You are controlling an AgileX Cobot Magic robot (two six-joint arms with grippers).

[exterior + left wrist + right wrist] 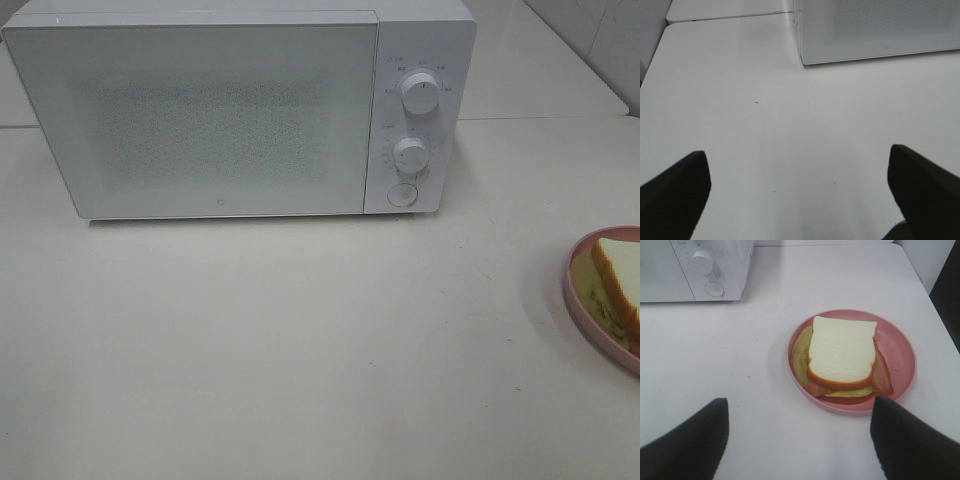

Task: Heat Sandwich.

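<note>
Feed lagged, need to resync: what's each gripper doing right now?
Left gripper: open, holding nothing, above the bare white table.
Right gripper: open, holding nothing, short of the white-bread sandwich on the round pink plate.

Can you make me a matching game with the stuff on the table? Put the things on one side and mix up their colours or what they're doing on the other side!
Things:
1. microwave
2. sandwich
3. plate
4. right hand

Descriptions:
A. pink and round
B. open, with nothing in it
C. white, with its door closed
D. lying on the plate, white bread on top

Right pairs: 1-C, 2-D, 3-A, 4-B
</note>
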